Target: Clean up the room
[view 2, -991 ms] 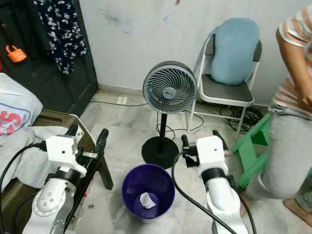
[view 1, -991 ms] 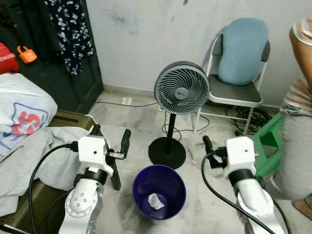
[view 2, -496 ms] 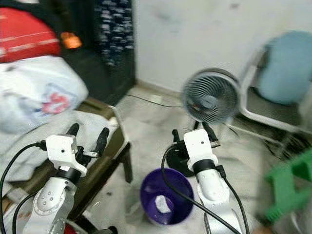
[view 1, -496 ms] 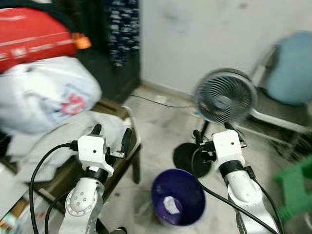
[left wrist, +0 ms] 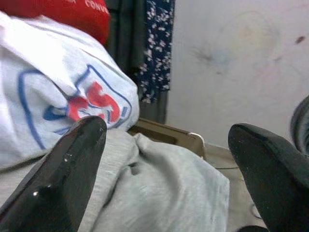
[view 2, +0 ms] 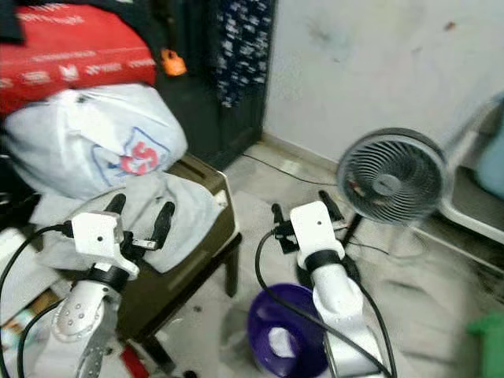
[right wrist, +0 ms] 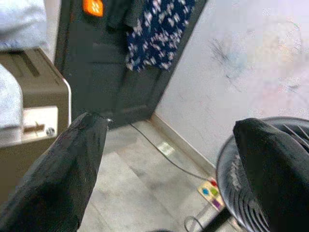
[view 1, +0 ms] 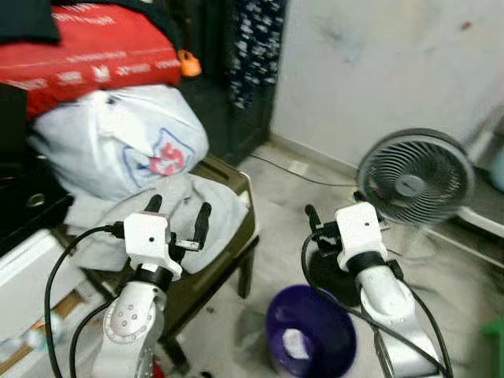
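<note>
A purple bin (view 1: pixel 311 335) stands on the floor with a crumpled white paper (view 1: pixel 295 344) inside. It is below and between my two arms. A grey cloth (view 1: pixel 197 213) lies draped over a low brown table (view 1: pixel 240 236) on the left. My left gripper (view 1: pixel 178 213) is held open in the air over that cloth, touching nothing. In the left wrist view the grey cloth (left wrist: pixel 159 193) lies beyond the fingers (left wrist: pixel 72 169). My right gripper (view 2: pixel 302 211) is open and empty, raised above the bin, in front of the fan.
A white printed bag (view 1: pixel 126 142) sits on the table, under a red bag (view 1: pixel 87 59). A standing fan (view 1: pixel 413 177) is at the right, with a cable on the floor. A dark door with a floral garment (view 1: pixel 256 39) is behind. A green stool (view 1: pixel 496 339) is at the right edge.
The whole view has swung to the left: the chair and the person have slid out, and the table and bags have come in. Both grippers stay open and empty.
</note>
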Available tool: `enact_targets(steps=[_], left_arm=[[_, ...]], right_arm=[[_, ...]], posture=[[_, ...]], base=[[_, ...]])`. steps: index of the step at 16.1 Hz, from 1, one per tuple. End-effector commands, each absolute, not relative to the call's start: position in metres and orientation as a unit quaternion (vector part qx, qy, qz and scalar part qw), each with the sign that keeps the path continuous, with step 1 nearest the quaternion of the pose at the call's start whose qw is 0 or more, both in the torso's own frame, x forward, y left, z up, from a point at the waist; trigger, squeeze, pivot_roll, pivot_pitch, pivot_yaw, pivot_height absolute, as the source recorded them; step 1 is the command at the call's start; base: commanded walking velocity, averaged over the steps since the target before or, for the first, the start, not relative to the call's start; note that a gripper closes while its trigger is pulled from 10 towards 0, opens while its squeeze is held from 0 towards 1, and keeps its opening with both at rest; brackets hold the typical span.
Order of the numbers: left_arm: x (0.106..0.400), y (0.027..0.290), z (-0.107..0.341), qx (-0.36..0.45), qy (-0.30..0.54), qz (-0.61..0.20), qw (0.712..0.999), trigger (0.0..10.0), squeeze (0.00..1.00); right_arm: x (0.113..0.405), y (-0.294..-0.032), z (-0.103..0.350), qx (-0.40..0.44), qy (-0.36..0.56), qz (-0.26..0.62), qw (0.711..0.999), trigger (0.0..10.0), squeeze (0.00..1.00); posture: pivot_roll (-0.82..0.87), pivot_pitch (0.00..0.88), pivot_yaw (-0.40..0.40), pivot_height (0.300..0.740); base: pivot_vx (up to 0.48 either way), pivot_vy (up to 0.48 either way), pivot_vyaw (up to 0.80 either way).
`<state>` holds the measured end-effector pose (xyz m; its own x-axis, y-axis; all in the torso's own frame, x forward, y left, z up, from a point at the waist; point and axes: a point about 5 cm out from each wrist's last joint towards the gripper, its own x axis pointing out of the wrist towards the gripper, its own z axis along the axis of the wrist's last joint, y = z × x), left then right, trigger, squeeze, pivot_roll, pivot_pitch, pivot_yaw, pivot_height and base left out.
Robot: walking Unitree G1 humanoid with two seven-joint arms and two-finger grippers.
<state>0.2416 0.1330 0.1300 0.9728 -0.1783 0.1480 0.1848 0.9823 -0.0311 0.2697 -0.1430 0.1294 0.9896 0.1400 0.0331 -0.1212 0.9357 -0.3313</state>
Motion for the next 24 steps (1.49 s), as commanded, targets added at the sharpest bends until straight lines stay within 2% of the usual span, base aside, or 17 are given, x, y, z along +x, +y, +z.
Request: enact_targets(steps=[1,11,24], left_arm=[[0.2405,0.1297,0.1298,-0.021,-0.071,-0.098,0.992,10.0,0.00],[0.2448,0.1323,0.1324,0.003,-0.086,-0.079,0.993,10.0,0.00],[0.2475,0.1339,0.1257,-0.002,-0.050,-0.046,0.998,10.0,0.00]], right_arm=[[0.2712,-0.1454,0.1290,-0.166,-0.026,0.067,0.983,10.0,0.00],[0.2764,-0.1399,0.1291,-0.161,-0.032,0.080,0.983,10.0,0.00],[0.2772,-0.1407,0.1284,-0.153,-0.033,0.074,0.985,10.0,0.00]], posture=[[-0.10,0.039,-0.049,0.740],[-0.10,0.030,-0.053,0.740],[-0.10,0.041,-0.053,0.740]], base=[[0.000,0.000,0.80],[0.000,0.000,0.80],[0.000,0.000,0.80]])
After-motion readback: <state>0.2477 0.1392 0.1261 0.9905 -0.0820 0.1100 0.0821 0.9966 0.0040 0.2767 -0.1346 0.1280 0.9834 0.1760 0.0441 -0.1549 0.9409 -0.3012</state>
